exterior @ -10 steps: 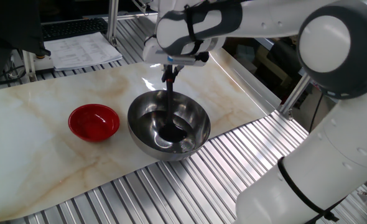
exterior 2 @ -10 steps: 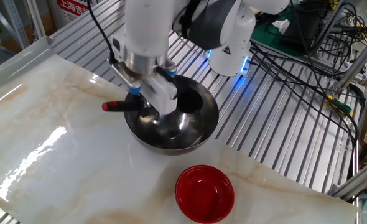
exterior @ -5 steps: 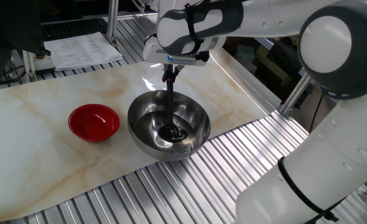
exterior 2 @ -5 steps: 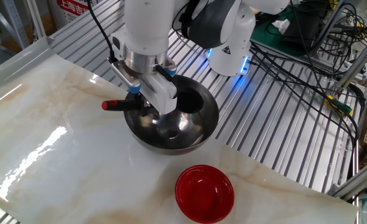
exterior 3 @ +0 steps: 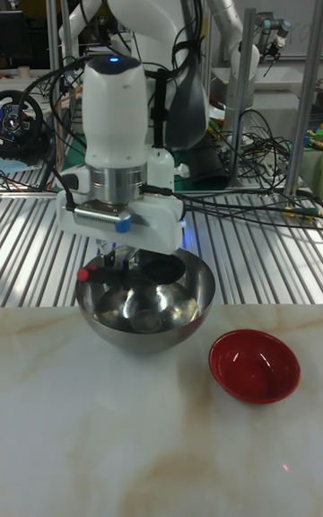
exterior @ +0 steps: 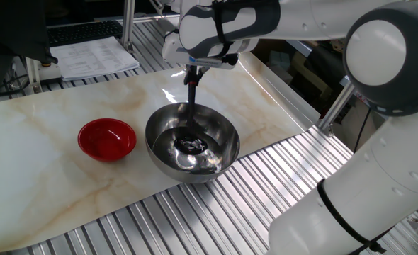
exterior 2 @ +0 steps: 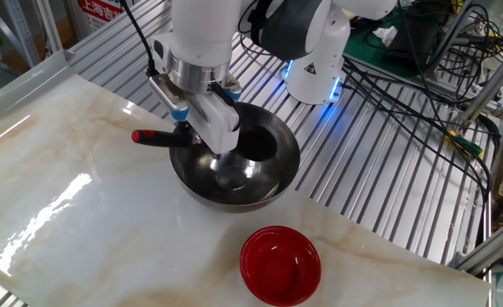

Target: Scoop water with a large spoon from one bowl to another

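Ladle (exterior: 192, 117) cup now sits higher in the steel bowl (exterior: 223, 149) than a second ago, near the water (exterior: 188, 152) surface; lift-out appears under way. Gripper (exterior: 192, 76), risen too, stays clamped on the handle. Red bowl (exterior: 107, 138) stands beside, apart. Red sign (exterior 2: 102, 8) at rear: writing partly readable.

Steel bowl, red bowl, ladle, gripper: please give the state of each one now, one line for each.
Steel bowl: upright on the table, glinting inside.
Red bowl: upright beside the steel bowl, apart from it; nothing seen in it.
Ladle: handle slanted well over, cup low inside the steel bowl.
Gripper: shut on the ladle handle, above the steel bowl.
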Motion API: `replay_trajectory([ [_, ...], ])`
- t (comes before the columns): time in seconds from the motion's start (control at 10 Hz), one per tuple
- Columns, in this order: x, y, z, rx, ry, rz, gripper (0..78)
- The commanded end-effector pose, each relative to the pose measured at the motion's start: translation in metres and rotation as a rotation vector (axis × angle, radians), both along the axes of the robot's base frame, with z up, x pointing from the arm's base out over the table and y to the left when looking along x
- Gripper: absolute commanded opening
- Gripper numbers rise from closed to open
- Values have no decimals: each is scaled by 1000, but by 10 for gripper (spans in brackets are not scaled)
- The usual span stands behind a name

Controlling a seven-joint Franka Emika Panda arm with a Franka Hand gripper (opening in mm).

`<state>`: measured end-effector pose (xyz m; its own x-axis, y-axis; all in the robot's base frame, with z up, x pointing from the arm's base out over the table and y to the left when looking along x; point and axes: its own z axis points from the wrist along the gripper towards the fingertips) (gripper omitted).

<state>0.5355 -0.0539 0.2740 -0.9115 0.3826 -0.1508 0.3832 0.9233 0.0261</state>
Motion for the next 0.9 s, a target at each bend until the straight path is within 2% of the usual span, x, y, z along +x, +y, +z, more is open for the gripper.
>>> replay_trajectory([
  [0.1,6,6,9,2,-19,-27,12],
  [0.9,19,15,24,7,-22,-63,12],
])
